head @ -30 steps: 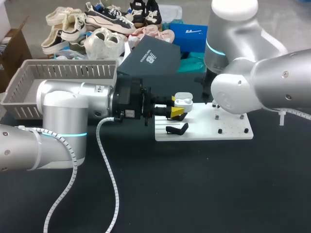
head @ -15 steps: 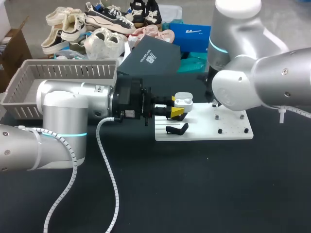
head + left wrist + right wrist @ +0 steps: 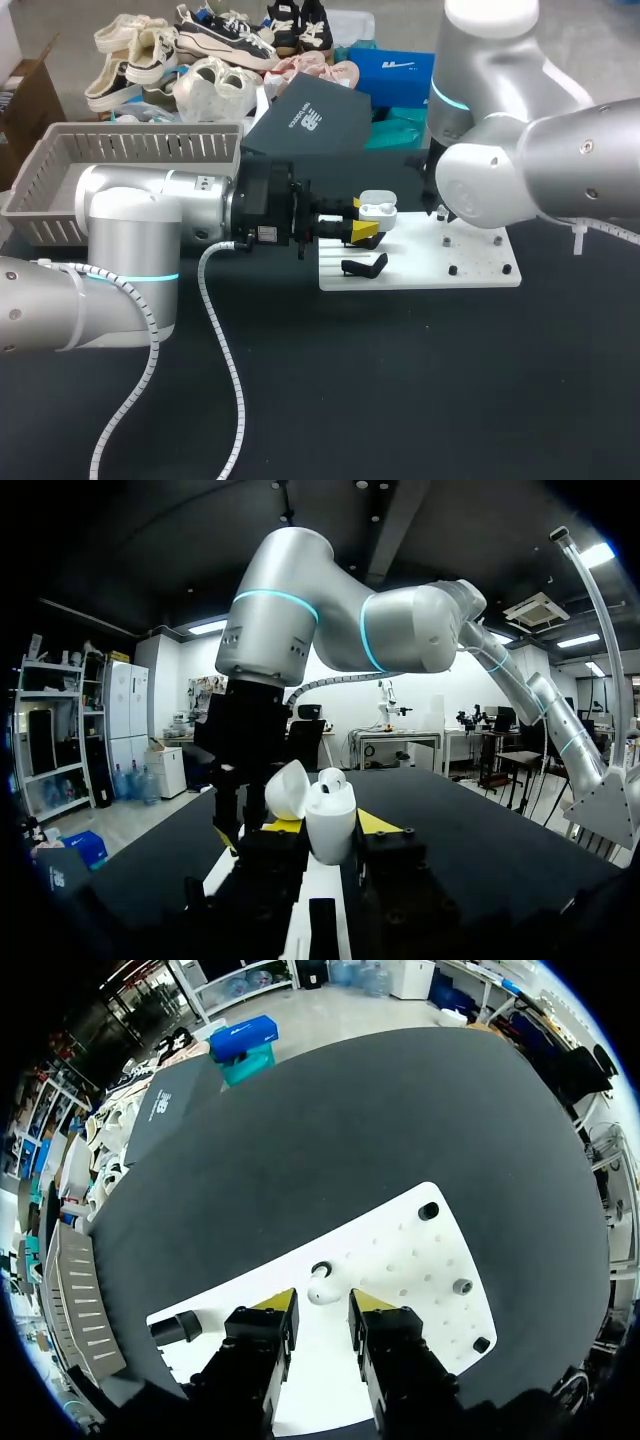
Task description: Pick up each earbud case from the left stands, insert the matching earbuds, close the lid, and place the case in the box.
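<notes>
My left gripper (image 3: 366,230) is shut on a white earbud case (image 3: 378,209), holding it upright over the white board (image 3: 470,272) with its lid open. In the left wrist view the case (image 3: 330,825) sits between the yellow-tipped fingers (image 3: 378,823), its lid (image 3: 288,790) tipped back and one earbud (image 3: 333,777) seated inside. My right arm (image 3: 500,170) stands over the board just beyond the case, partly hiding its gripper in the head view. In the right wrist view my right gripper (image 3: 323,1305) is open, a white earbud (image 3: 322,1289) set in a black holder on the board (image 3: 420,1270) at its fingertips, with small gaps either side.
A black stand (image 3: 365,266) sits on the board's left part, below the held case. A grey slatted basket (image 3: 110,150) stands at the back left, behind my left arm. A dark box (image 3: 310,120) lies behind the board.
My right arm has shifted slightly to the right over the board. The left arm and the case have kept still.
</notes>
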Tool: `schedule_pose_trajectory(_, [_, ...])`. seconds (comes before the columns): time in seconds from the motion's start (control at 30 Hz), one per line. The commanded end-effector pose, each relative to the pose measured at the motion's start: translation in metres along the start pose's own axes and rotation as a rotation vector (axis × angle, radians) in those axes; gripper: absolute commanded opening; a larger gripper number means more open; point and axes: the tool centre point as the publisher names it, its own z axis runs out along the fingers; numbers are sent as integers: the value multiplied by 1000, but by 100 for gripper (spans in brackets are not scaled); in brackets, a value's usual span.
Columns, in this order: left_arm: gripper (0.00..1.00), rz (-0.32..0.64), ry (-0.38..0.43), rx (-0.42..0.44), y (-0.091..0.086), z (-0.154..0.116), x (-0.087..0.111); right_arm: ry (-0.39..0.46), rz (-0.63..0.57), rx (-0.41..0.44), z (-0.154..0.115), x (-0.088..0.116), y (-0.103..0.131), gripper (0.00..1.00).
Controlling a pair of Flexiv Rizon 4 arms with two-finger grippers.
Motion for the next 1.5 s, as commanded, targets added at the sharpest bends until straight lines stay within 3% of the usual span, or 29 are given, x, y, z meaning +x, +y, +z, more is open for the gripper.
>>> schedule_pose_trajectory(0.03, [0,1,0,0,0,0,0,2,0,1,0,-1,1,27])
schedule_pose_trajectory(0.2, [0,1,0,0,0,0,0,0,0,3,2,-2,3,19])
schedule_pose_trajectory(0.3, [0,1,0,0,0,0,0,0,0,6,2,-2,3,0])
schedule_pose_trajectory(0.7, [0,1,0,0,0,0,0,15,11,-4,-14,0,-1,0])
schedule_pose_trajectory(0.9, [0,1,0,0,0,0,0,6,34,-34,-49,-1,-14,0])
schedule_pose_trajectory(1.17, [0,1,0,0,0,0,0,-45,49,-53,-118,4,-39,0])
schedule_pose_trajectory(1.3, [0,1,0,0,0,0,0,-75,26,-51,-155,15,-47,0])
schedule_pose_trajectory(1.5, [0,1,0,0,0,0,0,-30,-55,-47,-198,38,-49,0])
